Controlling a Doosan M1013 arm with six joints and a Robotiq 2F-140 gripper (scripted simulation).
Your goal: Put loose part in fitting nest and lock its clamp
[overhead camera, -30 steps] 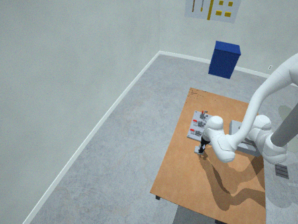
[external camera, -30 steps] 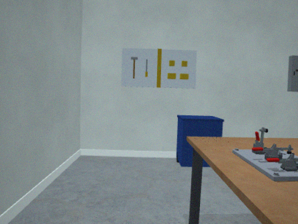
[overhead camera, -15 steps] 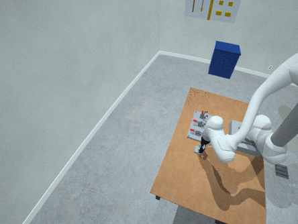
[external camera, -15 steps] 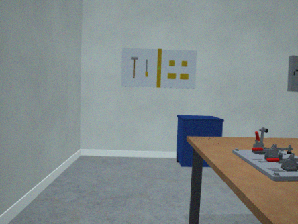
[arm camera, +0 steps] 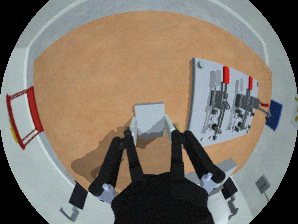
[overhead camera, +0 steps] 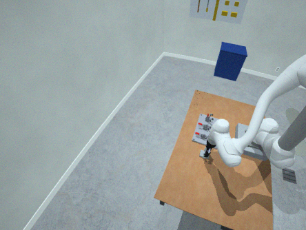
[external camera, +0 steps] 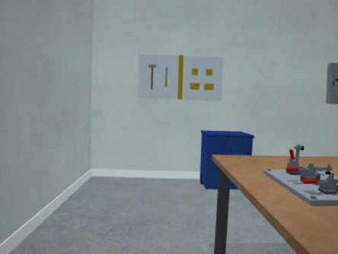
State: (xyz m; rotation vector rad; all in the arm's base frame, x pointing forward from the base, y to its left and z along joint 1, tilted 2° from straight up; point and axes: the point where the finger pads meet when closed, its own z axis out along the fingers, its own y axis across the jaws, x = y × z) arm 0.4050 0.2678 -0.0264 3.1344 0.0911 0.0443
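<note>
The black two-fingered pincer (arm camera: 152, 137) points down at the orange-brown wooden table top (overhead camera: 193, 179), its fingers pinching the flat pale grey loose part (arm camera: 150, 121) from both sides; that part lies on the wood directly under the fingertips. In the wrist view, to the right of the pincer and a little ahead of it, lies the light grey fixture plate (arm camera: 201, 99) carrying grey toggle clamps with red handles (arm camera: 226, 75); plate and part are near each other but apart. In the top view the white arm (overhead camera: 262, 103) reaches in from the right, and its shadow falls across the wood below the pincer.

The table stands on dark legs (external camera: 221, 213) over a speckled grey floor (overhead camera: 117, 162). Beyond the fixture, against the pale wall, sits a blue box-shaped cabinet (overhead camera: 230, 61), and above it hangs a white tool board with a yellow stripe (external camera: 180, 77). A white skirting strip (overhead camera: 103, 124) runs along the foot of the walls. Far to the pincer's left in the wrist view a red-framed object (arm camera: 23, 119) stands off the table's edge.
</note>
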